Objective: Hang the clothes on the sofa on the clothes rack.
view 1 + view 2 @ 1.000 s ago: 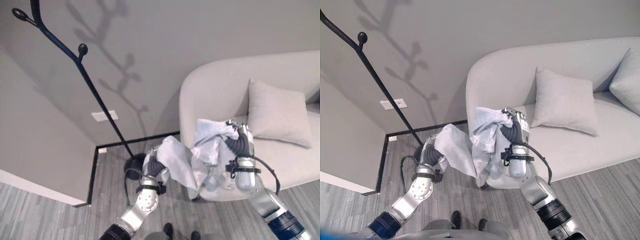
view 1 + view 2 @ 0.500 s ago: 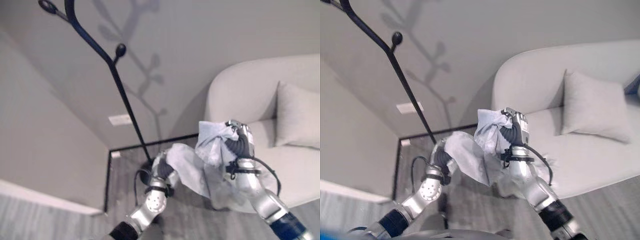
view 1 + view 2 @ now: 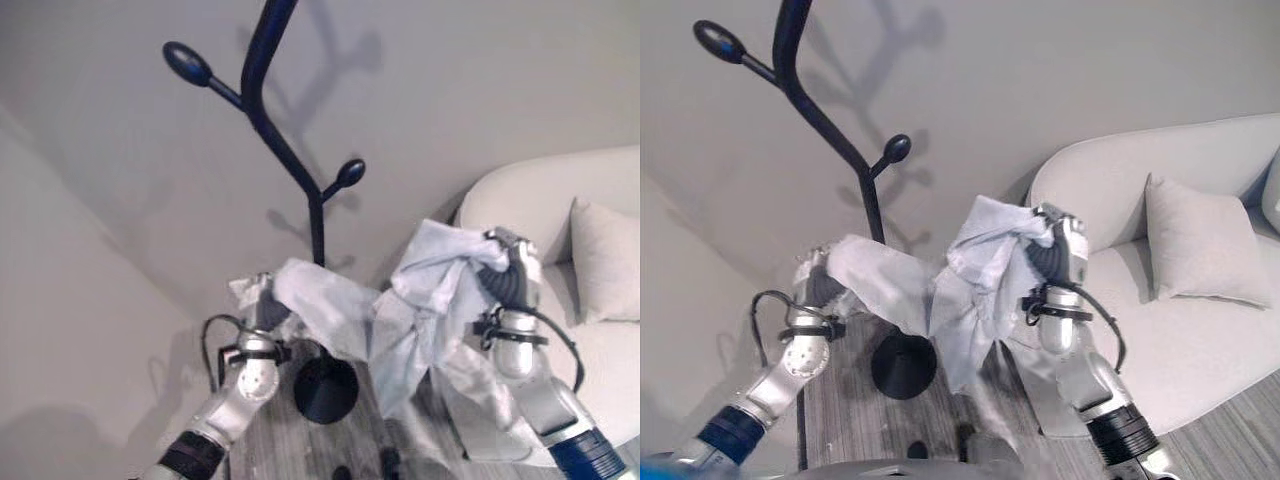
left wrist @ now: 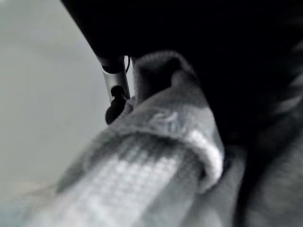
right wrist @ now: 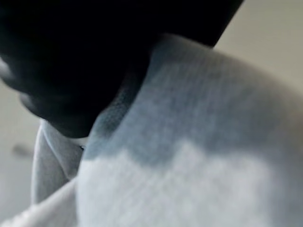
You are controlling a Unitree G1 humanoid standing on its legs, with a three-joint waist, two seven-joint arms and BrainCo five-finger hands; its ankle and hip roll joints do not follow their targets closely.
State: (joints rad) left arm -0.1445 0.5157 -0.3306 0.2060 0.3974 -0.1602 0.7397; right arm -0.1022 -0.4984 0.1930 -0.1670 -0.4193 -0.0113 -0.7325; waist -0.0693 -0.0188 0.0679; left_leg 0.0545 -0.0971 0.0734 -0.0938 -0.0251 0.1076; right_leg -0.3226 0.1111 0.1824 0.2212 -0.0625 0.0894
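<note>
Our left hand (image 3: 262, 300) is raised at the left, in front of the coat rack (image 3: 290, 160), and its fingers are closed on one end of the pale garment (image 3: 400, 320); in the left wrist view the cloth bunches right against a silver, dark-tipped finger (image 4: 115, 90). From that hand the garment stretches rightward as a loose band, sags in the middle, and hangs down in a long fold between our two arms, above the grey wood floor (image 3: 280, 440). The rack's dark pole rises just behind the cloth, with its round base (image 3: 325, 388) on the floor below the band and two knob-tipped branches above, one short at the right and one longer at the upper left. The garment touches no branch.

Further right, our right hand (image 3: 512, 270) is lifted higher, and it grips the other bunched end of the garment, which drapes over its fingers. Behind that arm stands the light sofa (image 3: 1110, 190), with a cushion (image 3: 1200, 245) leaning on its back.
</note>
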